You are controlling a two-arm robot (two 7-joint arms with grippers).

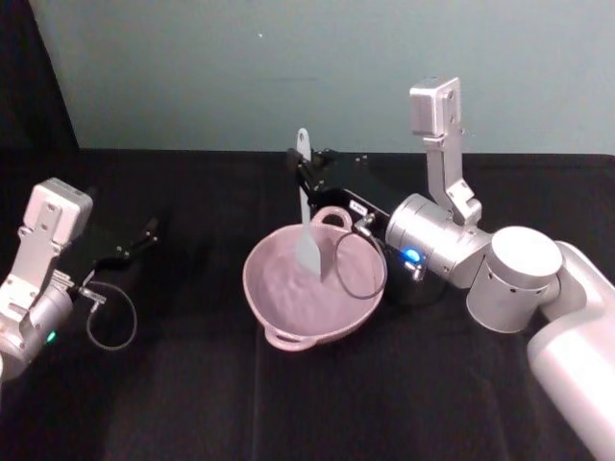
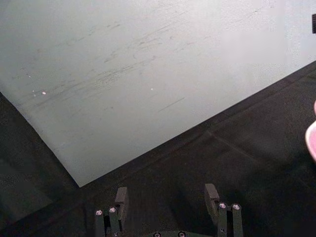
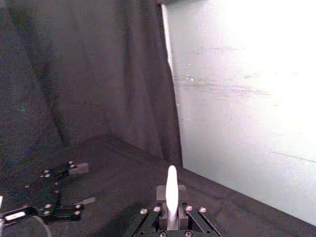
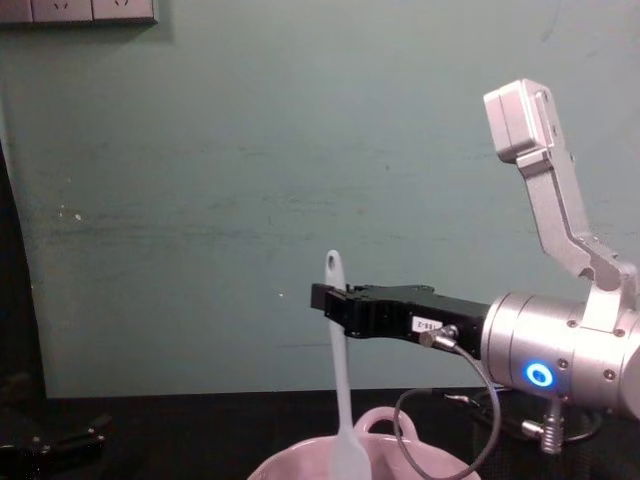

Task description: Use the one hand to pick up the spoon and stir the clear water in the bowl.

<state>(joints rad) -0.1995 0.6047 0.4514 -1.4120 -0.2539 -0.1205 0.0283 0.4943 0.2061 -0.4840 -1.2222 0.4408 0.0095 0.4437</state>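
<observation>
One spoon (image 1: 306, 219) stands upright over the one pink bowl (image 1: 279, 288), pinched by the right gripper (image 1: 307, 179); its head seems dipped inside. Left of the bowl, the left gripper (image 1: 146, 233) rests, fingers spread.

The head view looks forward and down from high up onto the black table (image 1: 288, 413), the bowl (image 1: 327, 325) near mid-frame. The chest view sits lower and nearer, facing the pale green wall (image 4: 200, 200) level-on, sharing the spoon (image 4: 341, 400) and bowl rim with the head view. Each wrist view looks outward from its wrist toward that wall; the right one also catches the left gripper (image 3: 84, 183) farther off.
</observation>
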